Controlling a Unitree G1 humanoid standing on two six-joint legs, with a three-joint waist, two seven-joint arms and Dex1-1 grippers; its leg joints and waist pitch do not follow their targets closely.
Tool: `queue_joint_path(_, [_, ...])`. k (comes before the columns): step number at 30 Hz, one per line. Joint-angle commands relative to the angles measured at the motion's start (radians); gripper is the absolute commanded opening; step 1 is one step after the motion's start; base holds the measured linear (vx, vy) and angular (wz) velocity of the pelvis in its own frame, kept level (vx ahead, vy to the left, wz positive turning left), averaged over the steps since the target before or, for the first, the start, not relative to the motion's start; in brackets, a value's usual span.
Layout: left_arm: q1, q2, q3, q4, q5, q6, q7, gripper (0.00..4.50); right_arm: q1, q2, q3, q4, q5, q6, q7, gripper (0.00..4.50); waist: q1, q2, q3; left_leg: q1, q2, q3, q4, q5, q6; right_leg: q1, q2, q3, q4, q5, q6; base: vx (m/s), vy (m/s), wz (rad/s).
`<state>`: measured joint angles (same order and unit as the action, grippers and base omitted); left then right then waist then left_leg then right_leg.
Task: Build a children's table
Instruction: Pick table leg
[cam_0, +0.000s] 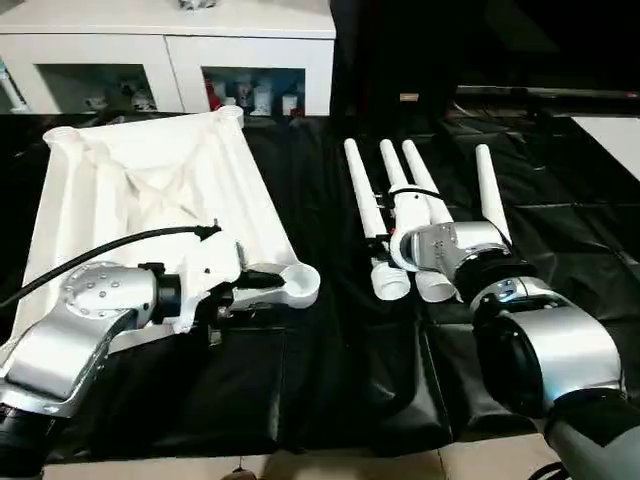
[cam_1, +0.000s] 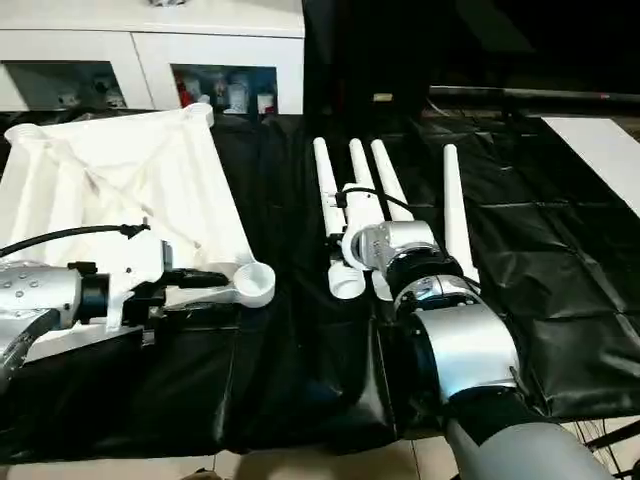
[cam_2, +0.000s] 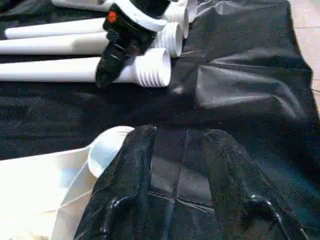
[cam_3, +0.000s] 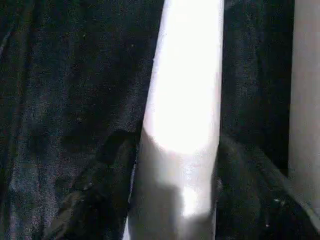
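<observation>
The white table top (cam_0: 150, 190) lies underside up on the left of the black sheet. My left gripper (cam_2: 180, 135) rests at its near right corner, just beside the round corner socket (cam_0: 298, 283), open with only black sheet between the fingers. Several white tapered legs (cam_0: 362, 195) lie side by side in the middle, ribbed ends toward me, with one leg (cam_0: 490, 195) a little apart on the right. My right gripper (cam_3: 177, 145) is down over the left group, and its fingers (cam_3: 100, 190) press both sides of one leg (cam_3: 185, 75).
A white cabinet with glass doors (cam_0: 170, 60) stands behind the big black-sheeted table (cam_0: 330, 380). The table's front edge and pale floor (cam_0: 330, 470) run along the bottom. A white panel (cam_0: 615, 130) lies at the far right.
</observation>
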<state>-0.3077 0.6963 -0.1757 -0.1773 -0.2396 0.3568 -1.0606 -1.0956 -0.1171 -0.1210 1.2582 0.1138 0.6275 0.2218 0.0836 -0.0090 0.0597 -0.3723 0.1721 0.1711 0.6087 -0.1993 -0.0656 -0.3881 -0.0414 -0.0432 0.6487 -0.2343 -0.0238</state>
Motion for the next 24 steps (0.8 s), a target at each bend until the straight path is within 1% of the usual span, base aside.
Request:
queue_joint_path(1, [-0.026,-0.007,-0.017,0.01,0.016,0.01,0.009,1.86,0.026,-0.01,0.003,0.028,-0.016,0.018,-0.001,2.24,0.001,0.021,-0.072,0.013,0.056,-0.009,-0.063,-0.056,-0.034,0.048,-0.093,0.051,-0.053,0.084,-0.252,0.0,0.0,0.0])
queue_joint_path(2, [-0.028,-0.008,-0.018,0.011,0.018,0.011,0.01,1.86,0.026,-0.011,0.004,0.028,-0.017,0.018,0.0,2.24,0.001,0.019,-0.071,0.013,0.055,-0.009,-0.063,-0.059,-0.034,0.048,-0.091,0.051,-0.053,0.084,-0.251,0.0,0.0,0.0])
queue_joint_path(3, [-0.039,-0.015,-0.025,0.02,0.021,0.012,0.011,1.86,0.025,-0.018,0.009,0.029,-0.026,0.019,0.005,2.1,-0.001,0.013,-0.071,0.013,0.056,-0.008,-0.064,-0.058,-0.034,0.048,-0.091,0.052,-0.053,0.084,-0.25,0.0,0.0,0.0])
queue_joint_path(4, [-0.044,-0.018,-0.028,0.024,0.022,0.012,0.013,1.86,0.025,-0.021,0.011,0.029,-0.029,0.02,0.008,2.05,0.001,0.011,-0.071,0.013,0.056,-0.009,-0.064,-0.056,-0.032,0.049,-0.092,0.051,-0.053,0.077,-0.249,0.0,0.0,0.0])
queue_joint_path(5, [-0.044,-0.018,-0.028,0.024,0.022,0.012,0.013,1.86,0.025,-0.021,0.011,0.029,-0.029,0.02,0.008,2.03,0.002,0.013,-0.072,0.013,0.055,-0.008,-0.063,-0.053,-0.031,0.048,-0.093,0.052,-0.053,0.075,-0.248,0.0,0.0,0.0])
queue_joint_path(6, [-0.052,-0.029,-0.034,0.034,0.031,0.007,0.024,1.86,0.026,-0.029,0.013,0.029,-0.032,0.02,0.014,2.0,0.002,0.001,-0.072,0.011,0.056,-0.007,-0.063,-0.04,-0.023,0.051,-0.093,0.052,-0.051,0.079,-0.247,0.0,0.0,0.0])
queue_joint_path(7, [-0.055,-0.034,-0.034,0.04,0.04,0.005,0.036,1.86,0.025,-0.031,0.013,0.029,-0.031,0.022,0.016,1.95,0.002,0.002,-0.072,0.011,0.057,-0.007,-0.063,-0.036,-0.02,0.05,-0.094,0.053,-0.052,0.074,-0.244,0.0,0.0,0.0])
queue_joint_path(8, [-0.058,-0.042,-0.032,0.043,0.046,0.006,0.051,1.86,0.024,-0.033,0.011,0.029,-0.03,0.025,0.016,1.95,0.002,0.001,-0.072,0.012,0.057,-0.007,-0.063,-0.036,-0.02,0.049,-0.095,0.052,-0.054,0.07,-0.242,0.0,0.0,0.0])
queue_joint_path(9, [-0.061,-0.052,-0.03,0.045,0.048,0.008,0.065,1.86,0.022,-0.035,0.011,0.028,-0.029,0.028,0.017,1.94,0.0,-0.005,-0.072,0.011,0.058,-0.007,-0.064,-0.031,-0.018,0.051,-0.095,0.052,-0.052,0.068,-0.24,0.0,0.0,0.0])
queue_joint_path(10, [-0.062,-0.06,-0.028,0.045,0.047,0.012,0.075,1.86,0.02,-0.036,0.011,0.029,-0.029,0.03,0.019,1.92,0.001,-0.002,-0.073,0.012,0.057,-0.007,-0.063,-0.029,-0.018,0.049,-0.095,0.052,-0.053,0.07,-0.238,0.0,0.0,0.0])
queue_joint_path(11, [-0.062,-0.062,-0.027,0.044,0.045,0.014,0.076,1.86,0.019,-0.036,0.011,0.029,-0.028,0.03,0.019,1.91,-0.002,-0.006,-0.072,0.011,0.057,-0.007,-0.063,-0.023,-0.017,0.05,-0.095,0.053,-0.052,0.077,-0.238,0.0,0.0,0.0])
queue_joint_path(13, [-0.058,-0.067,-0.024,0.04,0.039,0.016,0.079,1.86,0.017,-0.035,0.007,0.027,-0.025,0.032,0.016,1.89,-0.003,-0.006,-0.073,0.012,0.057,-0.007,-0.063,-0.016,-0.016,0.049,-0.094,0.052,-0.051,0.09,-0.238,0.0,0.0,0.0])
queue_joint_path(14, [-0.054,-0.071,-0.022,0.042,0.042,0.01,0.087,1.86,0.018,-0.034,0.002,0.026,-0.023,0.031,0.016,1.89,-0.004,-0.011,-0.073,0.013,0.057,-0.006,-0.063,-0.015,-0.014,0.049,-0.093,0.052,-0.052,0.094,-0.239,0.0,0.0,0.0])
queue_joint_path(16, [-0.05,-0.081,-0.015,0.051,0.055,-0.008,0.111,1.86,0.02,-0.038,-0.005,0.024,-0.018,0.026,0.022,1.88,-0.004,-0.013,-0.072,0.013,0.057,-0.006,-0.063,-0.021,-0.011,0.049,-0.094,0.053,-0.053,0.088,-0.241,0.0,0.0,0.0])
queue_joint_path(20, [-0.069,-0.122,0.013,0.082,0.095,-0.059,0.206,1.86,0.019,-0.048,-0.025,0.014,0.002,0.018,0.036,1.88,-0.003,-0.013,-0.072,0.013,0.058,-0.007,-0.063,-0.024,-0.009,0.051,-0.095,0.054,-0.054,0.091,-0.238,0.0,0.0,0.0])
queue_joint_path(21, [-0.079,-0.134,0.021,0.095,0.107,-0.07,0.237,1.86,0.016,-0.05,-0.033,0.009,0.01,0.019,0.04,1.88,-0.003,-0.016,-0.073,0.012,0.058,-0.008,-0.063,-0.019,-0.005,0.052,-0.095,0.053,-0.053,0.096,-0.238,0.0,0.0,0.0])
queue_joint_path(23, [-0.099,-0.159,0.043,0.119,0.113,-0.071,0.288,1.86,0.012,-0.053,-0.045,-0.005,0.025,0.014,0.055,1.88,-0.003,-0.016,-0.074,0.012,0.058,-0.008,-0.061,-0.004,0.001,0.052,-0.095,0.053,-0.051,0.115,-0.24,0.0,0.0,0.0])
queue_joint_path(24, [-0.108,-0.17,0.054,0.129,0.109,-0.065,0.308,1.86,0.01,-0.054,-0.05,-0.012,0.03,0.01,0.064,1.88,-0.003,-0.014,-0.075,0.014,0.056,-0.007,-0.06,0.002,0.005,0.051,-0.093,0.052,-0.05,0.135,-0.246,0.0,0.0,0.0])
